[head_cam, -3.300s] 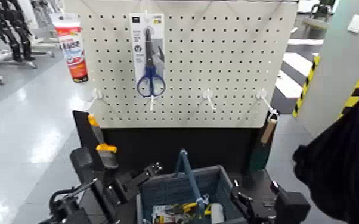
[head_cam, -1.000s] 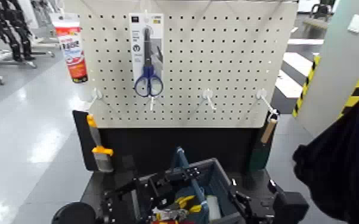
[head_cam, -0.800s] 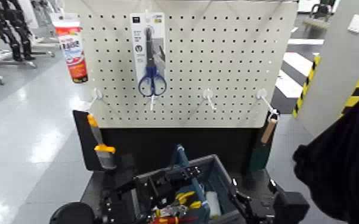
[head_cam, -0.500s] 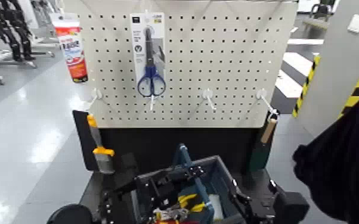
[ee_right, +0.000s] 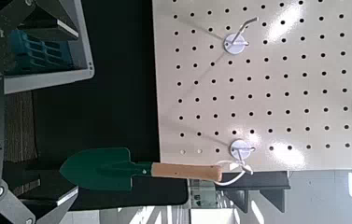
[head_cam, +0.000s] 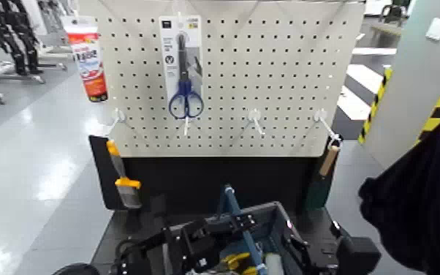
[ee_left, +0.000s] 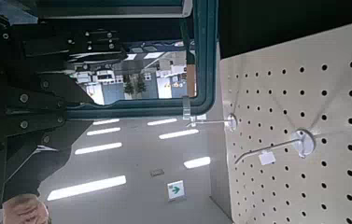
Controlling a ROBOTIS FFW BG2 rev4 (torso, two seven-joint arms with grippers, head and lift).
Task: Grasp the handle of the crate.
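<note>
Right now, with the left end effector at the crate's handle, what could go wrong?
1. The thin blue-teal plastic hoop handle stands upright, and the left end effector meets it from the side; a push could fold it down rather than grip it.
2. The right end effector waits close by the grey-blue slatted plastic crate; a tilting crate might strike it.

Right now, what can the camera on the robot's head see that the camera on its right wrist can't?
Only the head view shows the scissors hanging on the pegboard, the red-and-white tube, the scraper, and the left gripper at the blue handle. Only the right wrist view shows the whole green trowel with its blade. Both show the pegboard, its white hooks and the crate.
</note>
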